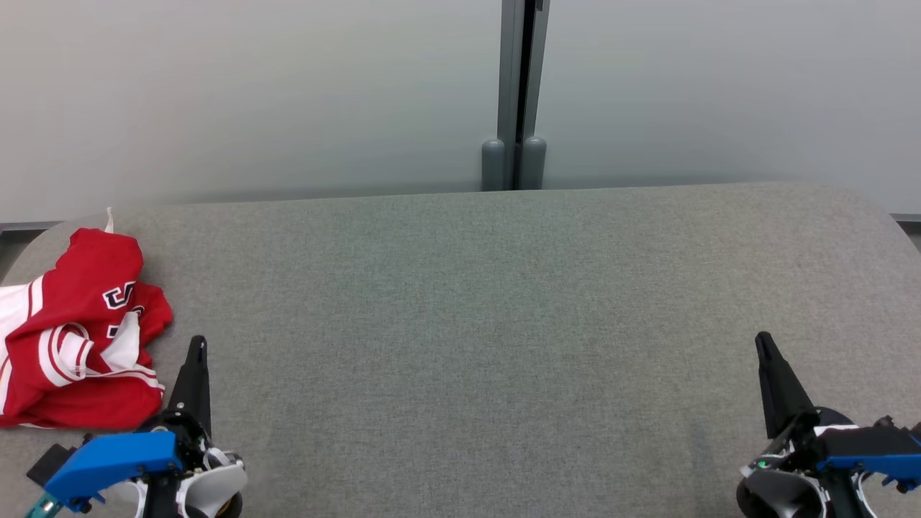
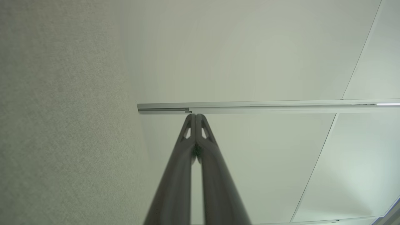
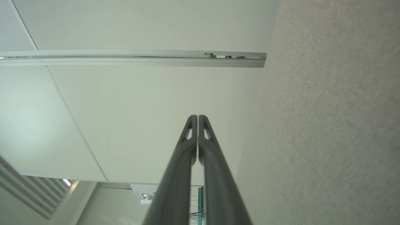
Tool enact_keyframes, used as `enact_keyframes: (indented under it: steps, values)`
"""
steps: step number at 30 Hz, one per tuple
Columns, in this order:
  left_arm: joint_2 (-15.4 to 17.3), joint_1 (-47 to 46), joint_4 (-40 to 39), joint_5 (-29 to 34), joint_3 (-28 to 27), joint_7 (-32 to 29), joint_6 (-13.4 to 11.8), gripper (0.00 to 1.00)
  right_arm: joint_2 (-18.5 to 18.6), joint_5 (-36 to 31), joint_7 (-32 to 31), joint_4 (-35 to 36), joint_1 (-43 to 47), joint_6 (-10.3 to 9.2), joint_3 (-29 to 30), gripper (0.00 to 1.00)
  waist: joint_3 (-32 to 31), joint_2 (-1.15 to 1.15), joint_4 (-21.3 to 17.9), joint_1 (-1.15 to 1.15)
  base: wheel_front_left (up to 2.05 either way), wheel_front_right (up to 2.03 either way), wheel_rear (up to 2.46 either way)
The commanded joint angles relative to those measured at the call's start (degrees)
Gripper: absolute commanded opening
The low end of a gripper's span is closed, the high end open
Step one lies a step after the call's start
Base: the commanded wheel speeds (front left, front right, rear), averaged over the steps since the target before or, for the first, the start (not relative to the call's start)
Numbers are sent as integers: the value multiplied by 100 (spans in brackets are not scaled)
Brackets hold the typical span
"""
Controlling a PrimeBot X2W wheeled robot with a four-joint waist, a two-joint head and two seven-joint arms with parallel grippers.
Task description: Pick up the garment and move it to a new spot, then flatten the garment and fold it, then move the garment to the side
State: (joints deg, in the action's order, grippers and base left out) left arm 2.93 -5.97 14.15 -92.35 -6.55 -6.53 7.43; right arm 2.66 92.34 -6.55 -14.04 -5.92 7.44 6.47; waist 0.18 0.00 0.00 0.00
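Garment (image 1: 75,331) lies crumpled at the left end of the desk (image 1: 468,324), red with white stripes and panels. The head view's left edge cuts it off, so its full spread cannot be told. Dark letters with white outlines show on the red cloth, but folds swallow most of them and they cannot be read. Which part is sleeve, collar or hem is hard to make out in the heap.

Just to its right stands the left pincer (image 1: 196,345), fingers pressed together into one dark point. Its lower part comes close to the garment's edge, though whether the two touch cannot be told. A blue housing and white wrist parts below it run off the bottom edge. The right pincer (image 1: 763,338) sits well apart at the desk's right side, likewise pressed together and pinching nothing, its base cut off by the bottom and right edges.

Both wrist views confirm this, each showing two fingers meeting tip to tip with only a thin slit lower down. Grey desk felt fills one side of each wrist view, blurred up close. Behind the desk a pale wall (image 1: 252,93) rises, split by a grey post (image 1: 519,93) whose top is out of frame.
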Motion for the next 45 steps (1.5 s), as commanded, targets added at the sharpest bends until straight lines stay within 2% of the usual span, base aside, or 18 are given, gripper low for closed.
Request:
enact_keyframes:
  steps: [1, 2, 3, 10, 16, 28, 45]
  values:
    - [0, 1, 9, 0, 1, 3, -1, 100, -2, 0, 2, -7, 2, 0, -2, 100, 0, 0, 0, 0, 0, 0, 0]
    - [-3, 18, 37, 3, 3, 15, -1, 0, -10, -2, 8, -26, 24, -3, -7, 0, 0, 0, 0, 0, 0, 0, 0]
    - [-8, 81, 93, 2, 3, 10, -1, 100, -26, -1, 5, -87, 76, -5, -13, 100, 0, 0, 0, 0, 0, 0, 0]
    - [-21, 208, 114, 73, 49, 163, -1, 100, -38, -102, 158, -137, 175, -6, -113, 100, 5, 0, 4, 0, 0, 0, 0]
    - [-18, 181, 45, 398, 29, 332, 0, 100, -32, -540, 327, -27, 158, -4, -210, 100, 12, 0, 7, 0, 0, 0, 0]
    - [-12, 105, -143, 1570, -33, 637, -100, 100, -20, -1608, 634, 194, 130, -2, -387, 100, 33, 0, 14, 0, 0, 0, 0]
    - [-5, 165, -376, 3625, 303, 1005, -406, 100, -5, -3215, 1003, 375, 89, 2, -622, 100, 64, 0, 18, 0, 0, 0, 0]
